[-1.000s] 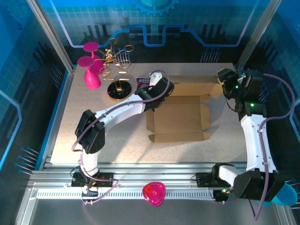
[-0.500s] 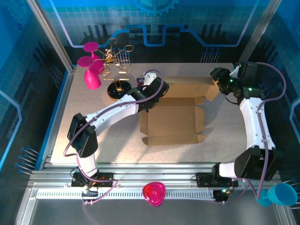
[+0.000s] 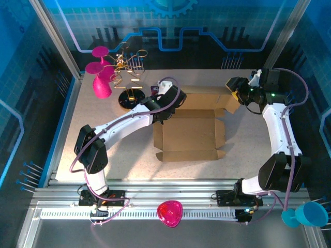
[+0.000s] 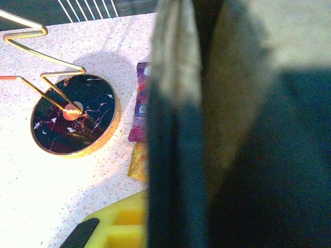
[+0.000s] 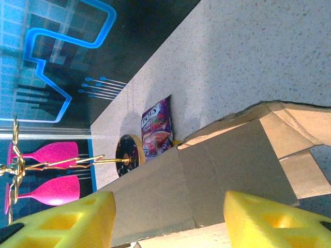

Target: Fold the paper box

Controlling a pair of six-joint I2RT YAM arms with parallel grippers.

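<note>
So, the paper box (image 3: 189,135) sits open in the middle of the table (image 3: 103,155) with its back wall up, the left gripper (image 3: 165,109) has its jaws together at the far-left corner, the right gripper (image 3: 232,92) has its yellow pads (image 5: 62,219) apart by the far-right corner, and a purple snack packet (image 5: 156,127) lies just behind.

White-black arms (image 3: 129,123), purple cables (image 3: 295,160), yellow gripper pads (image 5: 67,219)

open paper box (image 3: 189,135) on speckled table (image 3: 129,155)
</note>
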